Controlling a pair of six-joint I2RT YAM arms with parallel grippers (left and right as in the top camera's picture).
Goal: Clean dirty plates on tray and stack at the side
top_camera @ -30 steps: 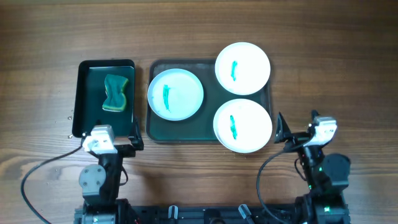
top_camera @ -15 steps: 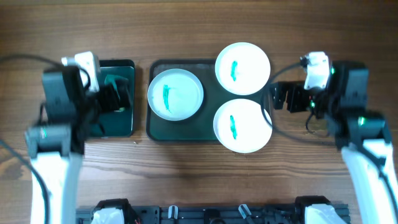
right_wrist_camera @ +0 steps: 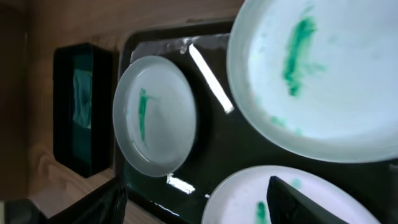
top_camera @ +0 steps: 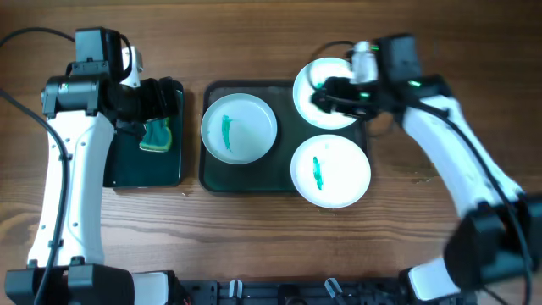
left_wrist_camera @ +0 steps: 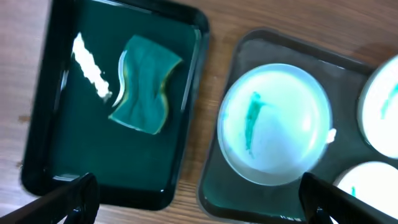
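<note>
As smeared plates (top_camera: 239, 128) sit on tray (top_camera: 284, 127), left pincer (left_wrist_camera: 199, 194), right pincer (right_wrist_camera: 196, 190) gape.

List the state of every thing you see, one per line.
left plate, smeared, on tray
far right plate, smeared, on tray
near right plate, smeared, on tray
sponge, loose in black tray
left gripper, open, empty
right gripper, open, empty

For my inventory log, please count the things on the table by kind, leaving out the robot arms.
White plates, each with a green smear: 3
Trays, the large dark green tray and the small black tray: 2
Green sponge: 1
Total: 6
</note>
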